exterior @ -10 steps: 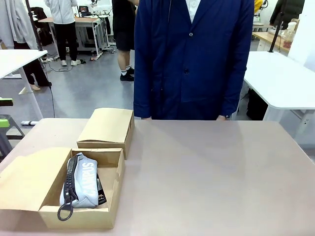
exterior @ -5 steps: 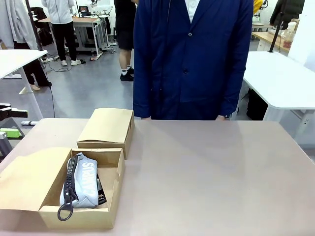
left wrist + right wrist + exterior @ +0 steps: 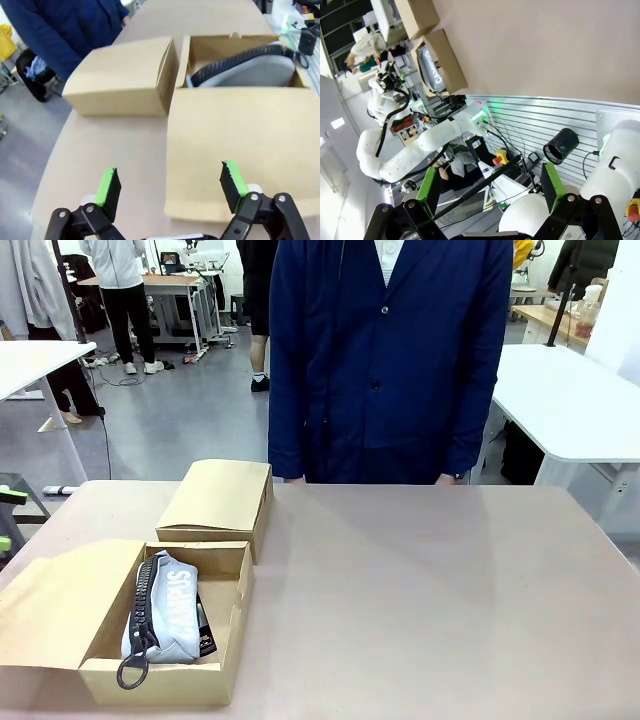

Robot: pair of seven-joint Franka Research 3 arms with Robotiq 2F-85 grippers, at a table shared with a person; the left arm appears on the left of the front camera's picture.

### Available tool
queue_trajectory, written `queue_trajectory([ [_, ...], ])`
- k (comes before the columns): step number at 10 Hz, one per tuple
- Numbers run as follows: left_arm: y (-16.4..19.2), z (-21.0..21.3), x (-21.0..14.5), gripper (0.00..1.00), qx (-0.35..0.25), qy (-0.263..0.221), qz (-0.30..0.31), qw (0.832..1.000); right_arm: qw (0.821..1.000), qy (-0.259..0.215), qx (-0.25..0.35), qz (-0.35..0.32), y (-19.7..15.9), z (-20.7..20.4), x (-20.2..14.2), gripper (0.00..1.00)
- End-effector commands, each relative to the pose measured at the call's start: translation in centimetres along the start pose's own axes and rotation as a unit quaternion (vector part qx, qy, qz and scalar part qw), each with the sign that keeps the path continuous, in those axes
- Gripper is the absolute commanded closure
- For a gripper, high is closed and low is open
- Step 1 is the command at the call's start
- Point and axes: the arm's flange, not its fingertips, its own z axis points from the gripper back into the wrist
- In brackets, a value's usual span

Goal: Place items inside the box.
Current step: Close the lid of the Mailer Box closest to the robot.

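An open cardboard box (image 3: 160, 680) sits at the table's near left, its lid flap (image 3: 55, 605) folded out to the left. Inside lies a grey-blue zip pouch (image 3: 170, 605) lettered "CANVAS", with a black zip and a dark item (image 3: 204, 628) under its right side. My left gripper (image 3: 170, 185) is open and holds nothing; it hovers off the table's left edge, facing the flap (image 3: 240, 145), the box (image 3: 235, 42) and the pouch (image 3: 250, 70). My right gripper (image 3: 491, 185) is open with nothing between its fingers, well back from the table, with the box (image 3: 445, 60) far off.
A closed cardboard box (image 3: 218, 498) stands just behind the open one, touching it. A person in a navy coat (image 3: 385, 360) stands at the far edge. The table (image 3: 420, 600) is bare to the right of the boxes.
At the front view's left edge the black and green parts of my left gripper have shifted lower and further out. The boxes and the pouch have stayed put.
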Motion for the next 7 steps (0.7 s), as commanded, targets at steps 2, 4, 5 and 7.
queue_trajectory([
  [2, 0.5, 0.5, -3.3, 0.0, -0.02, 0.06, 0.017, 0.998, 1.0, 0.0, 0.012, 0.007, 0.2, 0.0, 0.0, 0.0],
  [4, 0.0, -0.4, -4.8, 0.0, -0.071, 0.131, 0.023, 0.989, 1.0, 0.0, 0.012, 0.007, 0.2, 0.0, 0.0, 0.0],
  [5, -0.1, -0.8, -5.8, 0.0, -0.086, 0.168, 0.03, 0.982, 1.0, 0.0, 0.012, 0.007, 0.2, 0.0, 0.0, 0.0],
  [7, -0.6, -2.0, -6.9, 0.0, -0.109, 0.185, 0.034, 0.976, 1.0, 0.0, 0.012, 0.007, 0.2, 0.0, 0.0, 0.0],
])
